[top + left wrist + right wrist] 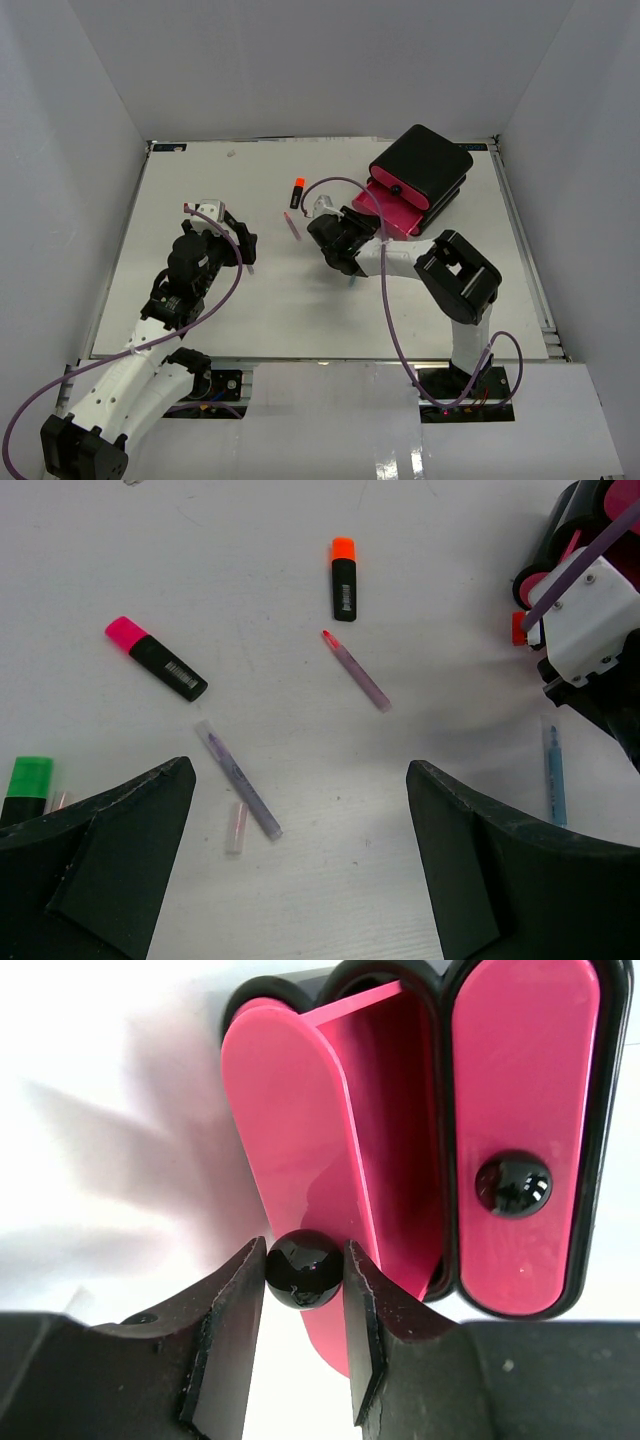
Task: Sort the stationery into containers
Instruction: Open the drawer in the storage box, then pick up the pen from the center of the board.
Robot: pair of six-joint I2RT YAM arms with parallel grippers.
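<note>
The containers are a black rounded box [422, 168] with pink drawer fronts. One pink drawer [300, 1150] stands pulled out, and my right gripper [304, 1272] is shut on its black knob [304, 1266]. The drawer beside it [525, 1110] is closed. My left gripper [300, 770] hangs open over the table with nothing between its fingers. Below it lie a purple pen [238, 778] and a short pale pink piece [236, 827]. Farther off lie a pink pen [355, 670], an orange-capped highlighter [344, 577], a pink-capped highlighter [156, 658], a green-capped highlighter [28, 785] and a blue pen [554, 777].
White walls close in the table [200, 300] on three sides. The right arm [455, 275] reaches across the table's middle towards the box, its purple cable [385, 290] looping above it. The box stands at the back right.
</note>
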